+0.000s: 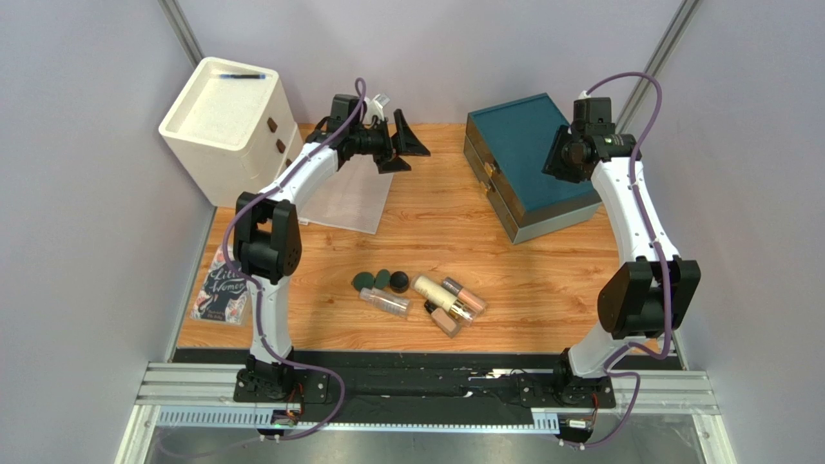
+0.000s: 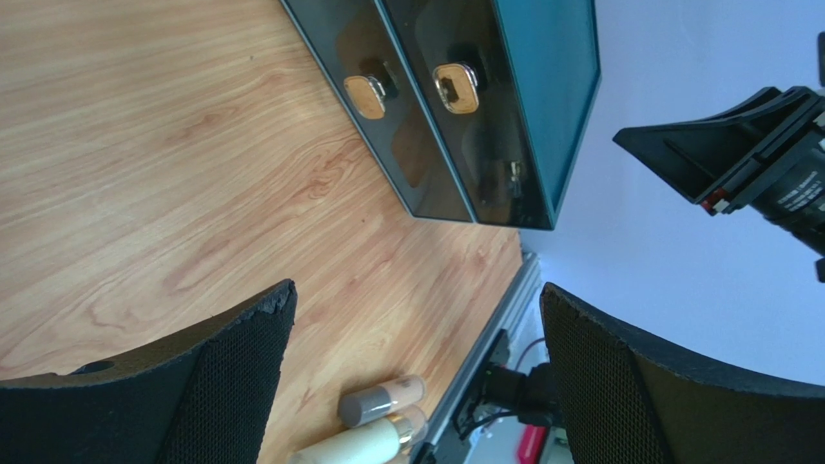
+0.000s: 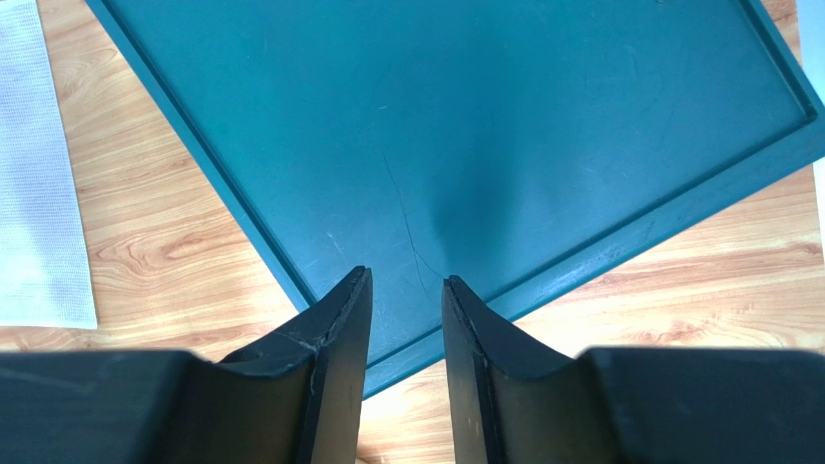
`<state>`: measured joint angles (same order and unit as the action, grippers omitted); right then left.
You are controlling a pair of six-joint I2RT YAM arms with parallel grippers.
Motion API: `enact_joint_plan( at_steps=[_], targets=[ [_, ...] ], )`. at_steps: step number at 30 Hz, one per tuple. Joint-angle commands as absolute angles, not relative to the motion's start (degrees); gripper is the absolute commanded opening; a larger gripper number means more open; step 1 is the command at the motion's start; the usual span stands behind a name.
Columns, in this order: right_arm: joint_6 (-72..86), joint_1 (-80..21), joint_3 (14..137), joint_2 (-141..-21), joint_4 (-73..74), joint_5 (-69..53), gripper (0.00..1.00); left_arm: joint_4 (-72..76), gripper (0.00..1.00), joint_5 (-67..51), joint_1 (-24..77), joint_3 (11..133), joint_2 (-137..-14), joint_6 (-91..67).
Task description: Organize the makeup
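Note:
The makeup lies in a cluster at the table's front middle. It holds three dark round puffs, a clear tube, a cream tube and pinkish-beige tubes. My left gripper is wide open and empty, raised at the back of the table, far from the cluster. Its wrist view shows a beige tube and the cream tube far below. My right gripper hovers over the teal box. In its wrist view its jaws stand a narrow gap apart and hold nothing.
The teal box has two drawers with gold handles, both closed; its lid fills the right wrist view. A white drawer unit stands at the back left. A whitish cloth lies beside it. A book lies at the left edge.

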<state>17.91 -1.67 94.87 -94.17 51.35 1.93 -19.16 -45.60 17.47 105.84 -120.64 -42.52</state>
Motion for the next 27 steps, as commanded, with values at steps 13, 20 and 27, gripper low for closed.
enact_joint_plan(
  at_steps=[13,20,27],
  targets=[
    [17.93,-1.41,95.54,-97.56,47.9,-2.02,0.36,6.32,0.97,-54.84,23.99,110.55,-131.3,-62.4],
    [16.79,-1.32,93.17,-99.23,47.72,-0.09,0.0,7.29,0.87,-53.96,26.01,121.71,-141.39,-70.29],
    [16.7,-1.23,91.5,-100.19,47.37,-0.97,0.0,9.94,0.82,-53.0,26.28,129.71,-148.7,-76.64]
  ],
)
